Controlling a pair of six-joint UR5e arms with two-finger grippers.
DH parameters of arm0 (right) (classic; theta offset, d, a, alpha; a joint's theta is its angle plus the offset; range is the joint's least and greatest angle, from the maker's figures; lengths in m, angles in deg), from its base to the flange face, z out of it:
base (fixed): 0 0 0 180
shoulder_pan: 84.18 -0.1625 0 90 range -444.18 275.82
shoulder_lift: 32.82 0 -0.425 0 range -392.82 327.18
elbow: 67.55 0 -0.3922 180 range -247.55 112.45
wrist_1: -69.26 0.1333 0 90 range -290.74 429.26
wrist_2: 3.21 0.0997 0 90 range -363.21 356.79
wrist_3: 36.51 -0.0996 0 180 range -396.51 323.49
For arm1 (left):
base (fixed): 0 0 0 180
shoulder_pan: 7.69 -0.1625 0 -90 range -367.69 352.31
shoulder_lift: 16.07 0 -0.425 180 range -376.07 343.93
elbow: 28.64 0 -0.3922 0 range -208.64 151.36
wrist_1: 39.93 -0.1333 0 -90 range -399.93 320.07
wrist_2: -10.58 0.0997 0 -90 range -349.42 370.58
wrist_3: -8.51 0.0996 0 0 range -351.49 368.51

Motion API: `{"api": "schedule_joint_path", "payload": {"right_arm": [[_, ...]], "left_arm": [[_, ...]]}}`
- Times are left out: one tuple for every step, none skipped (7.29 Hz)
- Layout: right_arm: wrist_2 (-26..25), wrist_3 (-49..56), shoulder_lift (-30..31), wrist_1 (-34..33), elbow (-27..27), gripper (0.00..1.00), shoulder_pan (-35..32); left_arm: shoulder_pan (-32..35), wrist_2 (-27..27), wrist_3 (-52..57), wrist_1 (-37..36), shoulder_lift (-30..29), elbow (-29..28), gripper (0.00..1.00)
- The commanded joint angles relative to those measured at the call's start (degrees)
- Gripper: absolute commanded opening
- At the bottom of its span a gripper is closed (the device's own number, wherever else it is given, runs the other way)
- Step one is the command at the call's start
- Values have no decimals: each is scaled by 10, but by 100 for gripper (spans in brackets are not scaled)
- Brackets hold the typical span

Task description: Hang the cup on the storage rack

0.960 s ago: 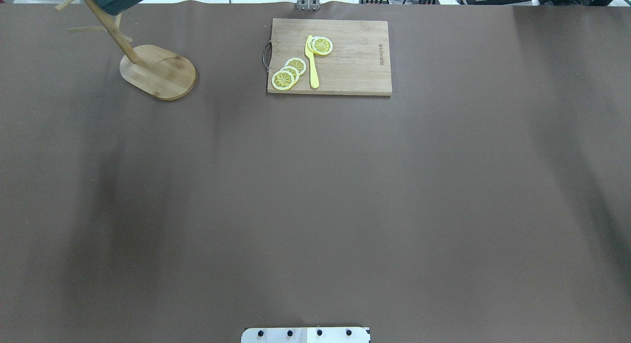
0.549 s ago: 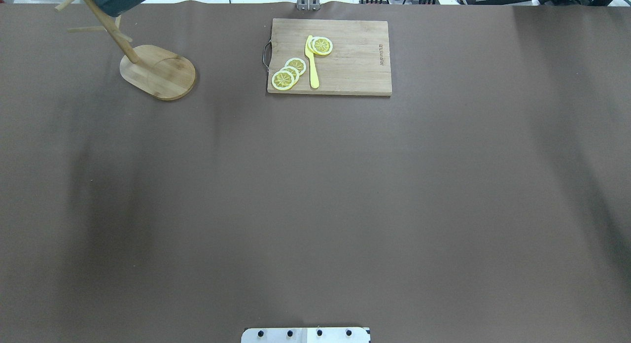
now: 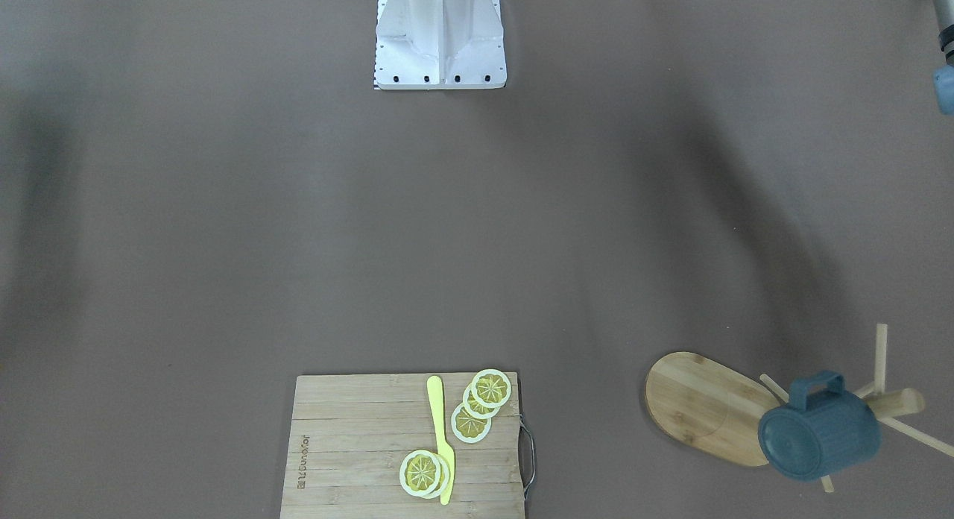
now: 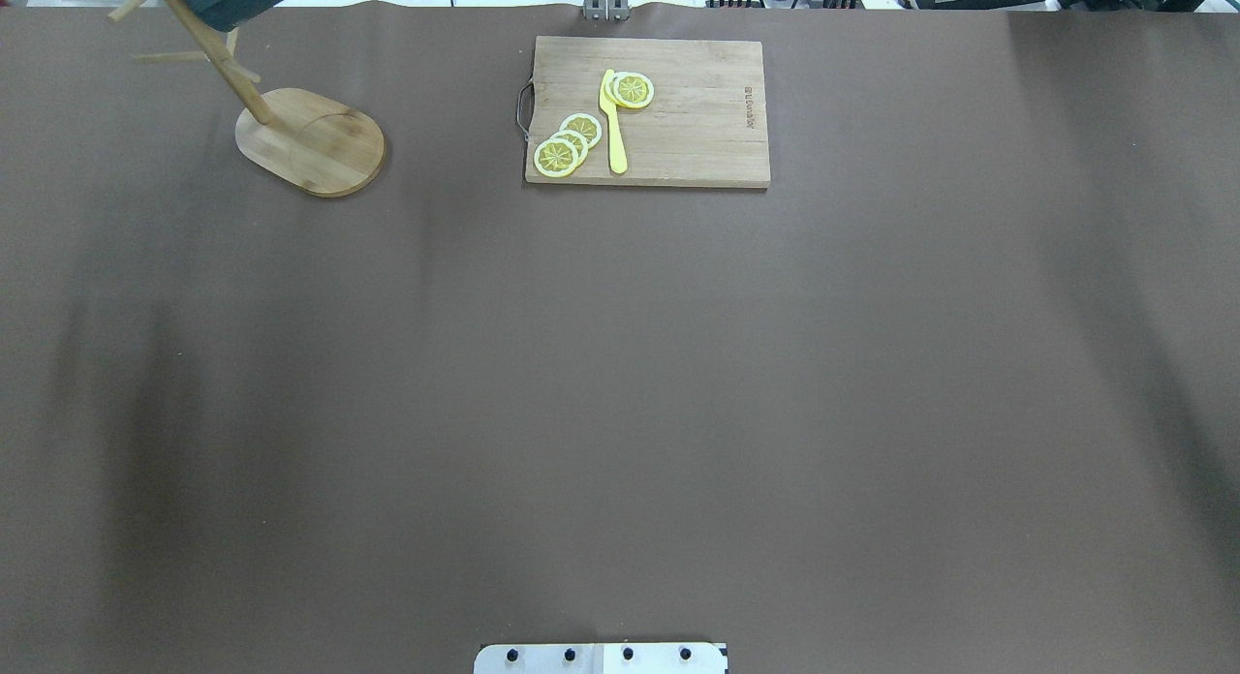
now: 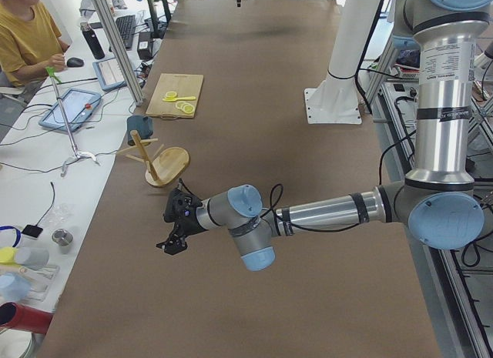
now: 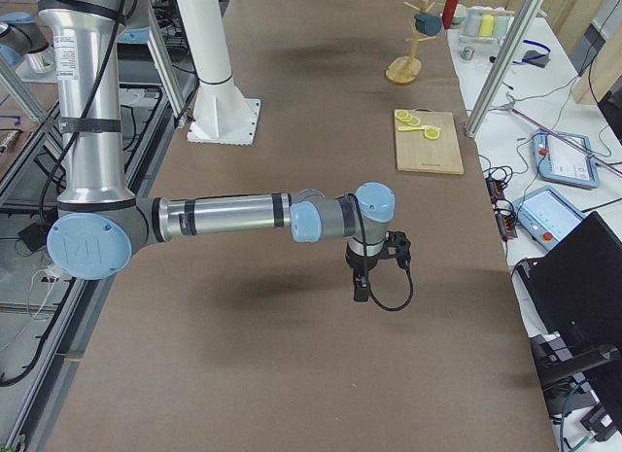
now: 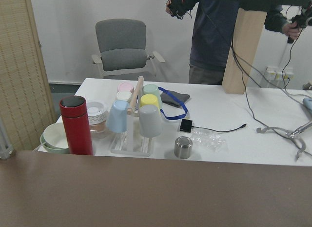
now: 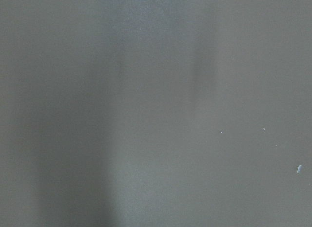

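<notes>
Cup: the cup (image 3: 816, 431) hangs tilted on a peg of the storage rack (image 3: 695, 409), off the table.
Left gripper: the left gripper (image 5: 172, 242) is near the rack, not touching it; its fingers are wide open.
Right gripper: the right gripper (image 6: 361, 291) is well apart from the rack; likewise wide open.
Cutting board: the cutting board (image 3: 350, 444) lies beside the rack, apart.

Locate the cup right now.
The cup hangs on the storage rack, lower right in the front-facing view, on the robot's left, well apart from the cutting board.
</notes>
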Motion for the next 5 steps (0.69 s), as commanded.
{"api": "schedule_joint_path", "payload": {"right_arm": [[-1, 0, 1, 0, -8, 100, -4], [-1, 1, 1, 0, -8, 100, -7], [-1, 3, 0, 0, -10, 100, -17], [-2, 2, 0, 0, -17, 100, -21], [-2, 3, -2, 0, -17, 100, -22]], "left_arm": [[70, -181, 72, -176, 6, 72, 98], [85, -233, 145, -269, 18, 113, 98], [101, -263, 191, -353, 29, 149, 98], [105, -312, 218, -414, 34, 173, 98], [106, -328, 237, -433, 41, 179, 98]]}}
